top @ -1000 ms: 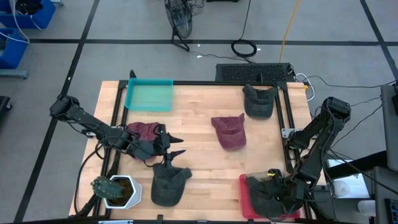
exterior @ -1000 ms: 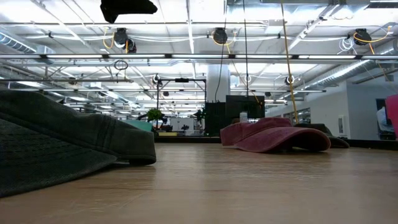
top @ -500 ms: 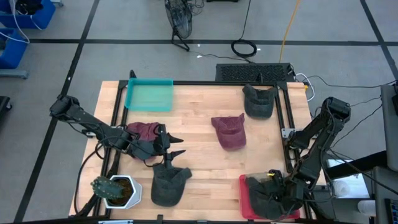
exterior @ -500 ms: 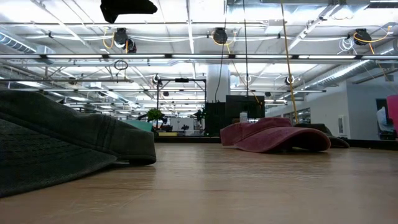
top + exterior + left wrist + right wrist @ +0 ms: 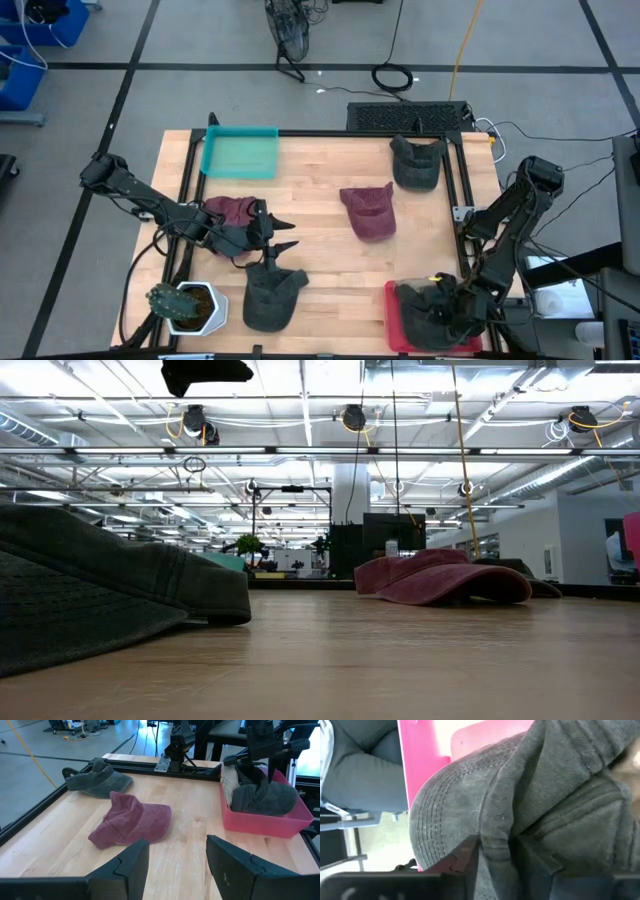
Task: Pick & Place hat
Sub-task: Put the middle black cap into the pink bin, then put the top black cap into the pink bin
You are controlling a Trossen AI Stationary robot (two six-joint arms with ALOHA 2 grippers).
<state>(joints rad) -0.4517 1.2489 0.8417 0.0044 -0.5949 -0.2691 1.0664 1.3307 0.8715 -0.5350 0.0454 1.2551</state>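
A dark grey hat [image 5: 420, 318] lies in the pink bin [image 5: 391, 322] at the table's near right corner. My right gripper [image 5: 445, 308] stands over it, slanting down, its fingers apart with a raised fold of the hat [image 5: 496, 840] between them. In the left wrist view the same hat [image 5: 265, 797] fills the bin [image 5: 260, 826]. My left gripper [image 5: 290, 233] hovers open near the table's left side, holding nothing. A maroon hat [image 5: 370, 212] lies brim down on the middle of the table. My right gripper has a raised fold of the hat's crown [image 5: 495, 852] between its two parted fingers [image 5: 465, 854], and the cloth fills the gap. The fingers come from above, slanting down. The hat rests in the pink bin, not lifted.
Another dark hat [image 5: 415, 165] lies at the far right, and a further one [image 5: 270, 295] at the near left, below my left gripper. A second maroon hat [image 5: 228, 210] lies under my left arm. A teal tray [image 5: 240, 152] sits far left, a potted cactus [image 5: 185, 305] near left.
My right gripper has rolled a little about its own axis over the pink bin, staying in place. The hat under it has settled slightly in the bin.
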